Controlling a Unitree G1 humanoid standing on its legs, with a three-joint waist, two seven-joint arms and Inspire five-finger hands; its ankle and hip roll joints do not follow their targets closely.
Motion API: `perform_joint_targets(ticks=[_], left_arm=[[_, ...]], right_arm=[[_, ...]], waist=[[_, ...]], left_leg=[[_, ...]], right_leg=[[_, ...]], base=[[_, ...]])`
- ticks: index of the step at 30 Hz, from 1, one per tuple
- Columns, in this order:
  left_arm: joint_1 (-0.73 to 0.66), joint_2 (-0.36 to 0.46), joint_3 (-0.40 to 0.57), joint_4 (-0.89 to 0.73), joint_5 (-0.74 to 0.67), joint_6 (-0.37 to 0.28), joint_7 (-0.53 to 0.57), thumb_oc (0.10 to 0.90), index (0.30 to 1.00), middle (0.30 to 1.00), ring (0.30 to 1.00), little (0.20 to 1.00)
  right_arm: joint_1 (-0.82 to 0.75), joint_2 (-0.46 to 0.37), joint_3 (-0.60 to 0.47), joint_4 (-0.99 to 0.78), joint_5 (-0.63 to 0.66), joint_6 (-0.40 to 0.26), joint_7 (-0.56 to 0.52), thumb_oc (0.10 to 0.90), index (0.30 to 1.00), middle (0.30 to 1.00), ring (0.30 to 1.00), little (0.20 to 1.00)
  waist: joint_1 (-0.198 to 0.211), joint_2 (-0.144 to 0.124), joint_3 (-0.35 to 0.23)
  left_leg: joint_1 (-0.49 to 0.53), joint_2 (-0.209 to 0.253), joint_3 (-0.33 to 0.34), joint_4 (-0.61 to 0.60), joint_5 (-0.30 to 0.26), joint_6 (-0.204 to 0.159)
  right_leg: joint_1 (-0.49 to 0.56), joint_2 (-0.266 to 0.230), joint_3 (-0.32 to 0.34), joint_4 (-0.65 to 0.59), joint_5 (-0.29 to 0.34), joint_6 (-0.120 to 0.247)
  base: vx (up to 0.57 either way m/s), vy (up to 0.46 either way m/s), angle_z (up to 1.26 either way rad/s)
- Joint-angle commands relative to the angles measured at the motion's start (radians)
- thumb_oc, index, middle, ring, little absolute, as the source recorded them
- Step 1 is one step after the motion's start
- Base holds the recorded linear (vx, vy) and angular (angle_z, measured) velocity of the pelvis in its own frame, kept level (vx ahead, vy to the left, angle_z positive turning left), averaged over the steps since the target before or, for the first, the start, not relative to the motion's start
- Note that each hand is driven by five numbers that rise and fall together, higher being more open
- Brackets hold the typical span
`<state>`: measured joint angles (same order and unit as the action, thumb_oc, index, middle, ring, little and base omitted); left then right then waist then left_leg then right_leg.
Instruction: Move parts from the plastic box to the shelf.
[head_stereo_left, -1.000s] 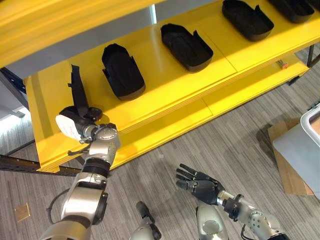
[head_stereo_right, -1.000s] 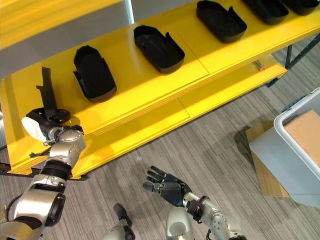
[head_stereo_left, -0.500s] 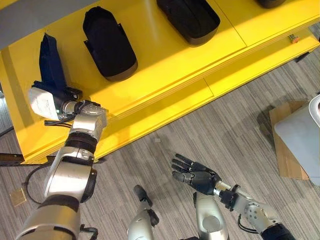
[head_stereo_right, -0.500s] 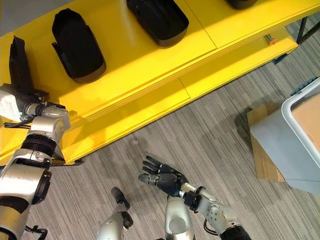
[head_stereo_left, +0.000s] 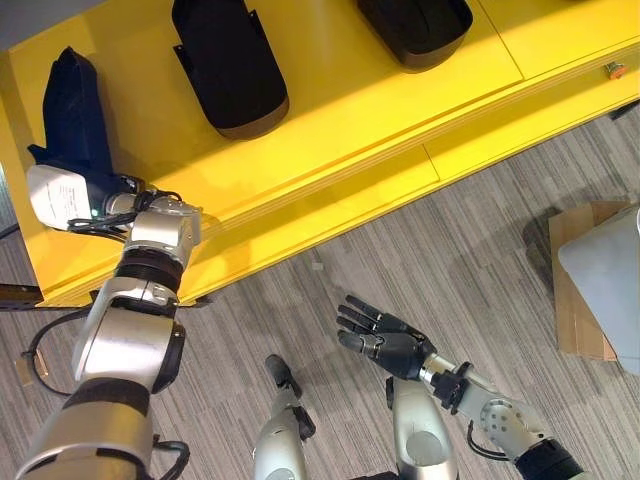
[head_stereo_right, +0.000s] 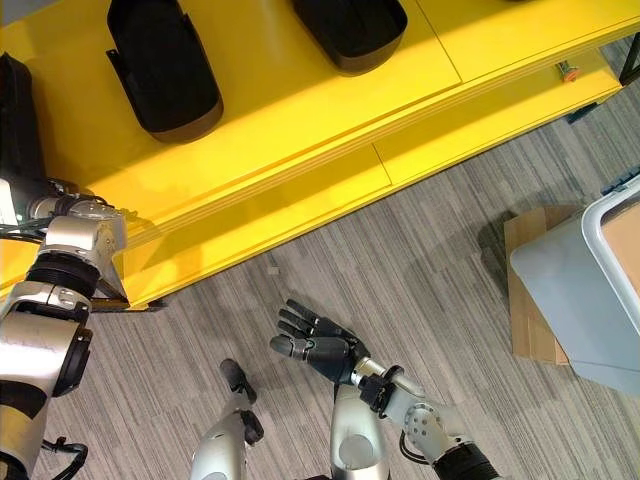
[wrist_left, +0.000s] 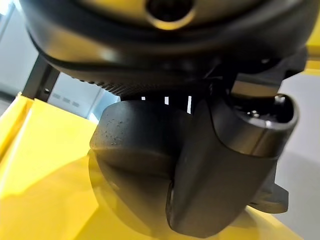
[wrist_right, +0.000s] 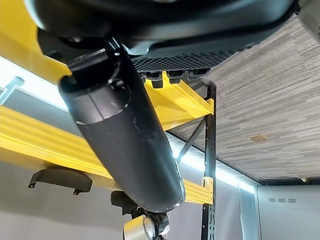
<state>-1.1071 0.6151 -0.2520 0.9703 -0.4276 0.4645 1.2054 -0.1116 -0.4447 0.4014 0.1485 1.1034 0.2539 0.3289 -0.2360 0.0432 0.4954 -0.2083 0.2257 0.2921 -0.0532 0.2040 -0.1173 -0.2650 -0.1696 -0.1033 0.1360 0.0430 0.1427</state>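
A black moulded part stands on the left end of the yellow shelf. My left hand, with its white back cover, is shut on the part's near end. In the left wrist view the thumb curls over the black part above the yellow board. Two more black parts lie further right on the shelf. Low over the floor, my right hand is open with the palm down and nothing in it.
A grey plastic box stands at the right edge on the carpet, with flat cardboard beside it. A lower yellow shelf board juts out toward me. A dark steel frame post carries the shelf.
The camera has moved, so the shelf sits higher in the picture. My left hand keeps hold of the part, which now shows its broad side. The right hand stays open.
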Motion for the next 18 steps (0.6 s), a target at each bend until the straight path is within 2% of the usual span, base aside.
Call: perform_joint_targets(ticks=[1, 5, 15, 18], left_arm=[[-0.125, 0.200, -0.036, 0.023, 0.061, -0.006, 0.087, 0.400, 0.300, 0.300, 0.300, 0.300], [-0.137, 0.235, -0.052, 0.032, 0.101, -0.014, 0.043, 0.400, 0.300, 0.300, 0.300, 0.300], [-0.219, 0.258, -0.122, 0.050, 0.168, 0.006, -0.036, 0.400, 0.300, 0.300, 0.300, 0.300], [-0.242, 0.263, -0.136, 0.068, 0.210, -0.009, -0.072, 0.400, 0.300, 0.300, 0.300, 0.300]], right_arm=[[-0.014, 0.082, -0.007, -0.114, 0.084, -0.041, 0.026, 0.900, 1.000, 1.000, 1.000, 1.000], [-0.017, 0.077, -0.002, -0.107, 0.092, -0.051, 0.019, 0.900, 1.000, 1.000, 1.000, 1.000], [-0.013, 0.058, 0.000, -0.088, 0.088, -0.058, 0.045, 0.900, 1.000, 1.000, 1.000, 1.000], [-0.010, 0.052, 0.007, -0.075, 0.091, -0.070, 0.052, 0.900, 1.000, 1.000, 1.000, 1.000]], waist=[[0.023, -0.072, -0.021], [0.033, -0.073, -0.024], [0.032, -0.078, -0.027], [0.031, -0.079, -0.029]], left_leg=[[-0.021, -0.032, -0.032, 0.077, -0.085, 0.012], [-0.008, -0.034, -0.028, 0.060, -0.082, 0.014], [0.003, -0.035, -0.011, 0.041, -0.076, 0.015], [0.002, -0.034, -0.001, 0.043, -0.076, 0.015]], right_leg=[[-0.008, 0.044, -0.007, -0.015, -0.019, -0.046], [0.008, 0.044, -0.010, -0.037, -0.009, -0.041], [0.019, 0.044, -0.018, -0.048, -0.002, -0.035], [0.018, 0.042, -0.023, -0.044, -0.003, -0.034]], base=[[-0.02, -0.018, 0.08], [-0.02, -0.010, 0.09], [0.00, 0.009, 0.03], [0.02, 0.016, 0.01]])
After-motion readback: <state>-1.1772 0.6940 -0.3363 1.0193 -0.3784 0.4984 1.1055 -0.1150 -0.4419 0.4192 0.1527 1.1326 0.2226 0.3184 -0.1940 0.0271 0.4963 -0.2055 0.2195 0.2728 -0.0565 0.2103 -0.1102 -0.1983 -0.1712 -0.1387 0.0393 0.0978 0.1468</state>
